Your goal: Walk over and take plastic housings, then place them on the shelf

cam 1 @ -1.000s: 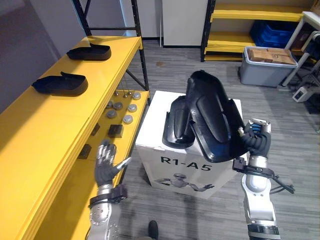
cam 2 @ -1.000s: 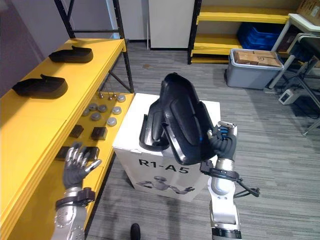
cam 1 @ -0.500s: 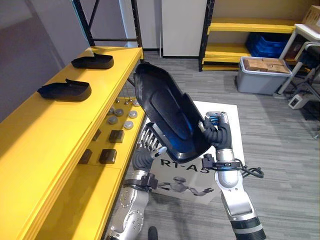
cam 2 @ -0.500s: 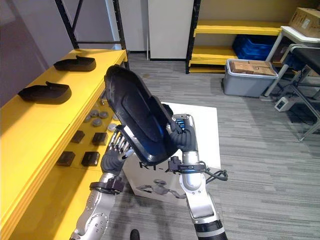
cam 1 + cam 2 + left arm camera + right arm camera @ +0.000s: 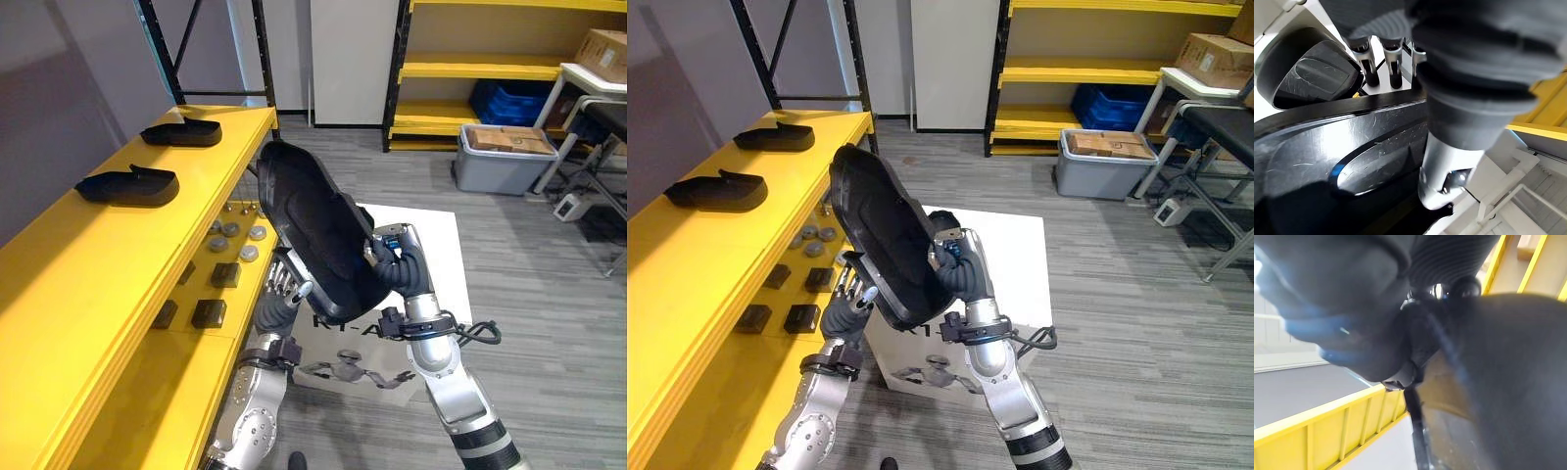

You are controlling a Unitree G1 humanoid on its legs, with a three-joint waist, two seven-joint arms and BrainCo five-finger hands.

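One glossy black housing, tilted on edge above box: we clamp rim with right hand fingers, left hand fingers straight against underside. Two shelf housings far along shelf; nearer top bare.

Bright even indoor light; soft shadows; sheen on black housing.

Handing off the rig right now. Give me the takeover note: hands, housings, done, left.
Right hand: shut on the edge of a black housing, held tilted in the air between the white box and the yellow shelf.
Left hand: open, straight fingers against the housing's lower side.
Done: a near housing and a far housing lie on the shelf top.
Left: set the held one on the shelf.
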